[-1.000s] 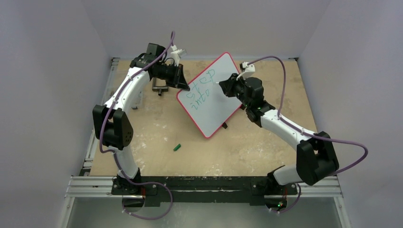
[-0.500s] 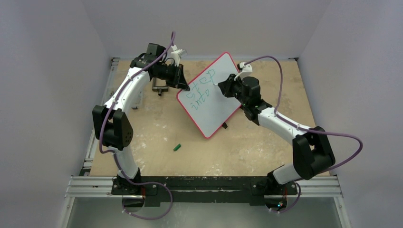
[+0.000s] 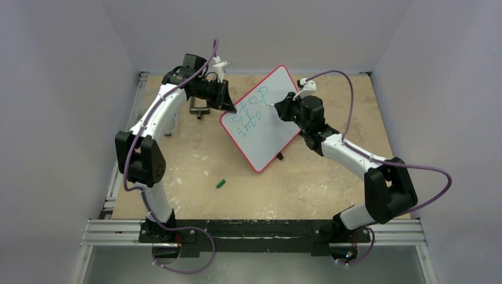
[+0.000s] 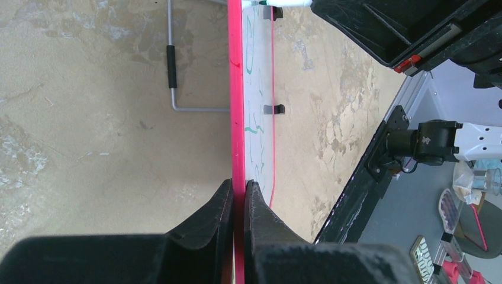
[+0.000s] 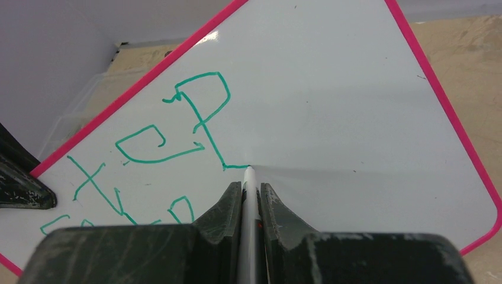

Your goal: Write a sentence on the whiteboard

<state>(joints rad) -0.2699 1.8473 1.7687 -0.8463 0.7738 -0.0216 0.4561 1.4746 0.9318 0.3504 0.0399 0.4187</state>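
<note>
A: Whiteboard (image 3: 269,139), where is it placed?
B: It is seen upper centre of the top view, raised at a tilt over the table (image 3: 189,171), red rim all round. The sentence (image 3: 248,111) is written in green on the board's left part. Only "step" and "into" can be read, in two lines.
A: How is the board held?
B: Its left rim is pinched between the closed jaws of the left gripper (image 4: 237,183). The rim is seen edge-on in the left wrist view.
A: Right side?
B: A white marker (image 5: 249,198) is clamped in the right gripper (image 5: 251,188), jaws closed around it. The tip is pressed on the board at the end of a green stroke off the tail of the "p".
A: Anything else noted?
B: A small green cap (image 3: 221,183) is seen on the table lower left of the board, well apart. A grey metal stand (image 3: 200,110) is seen just below the left gripper, near the board's left edge.
</note>
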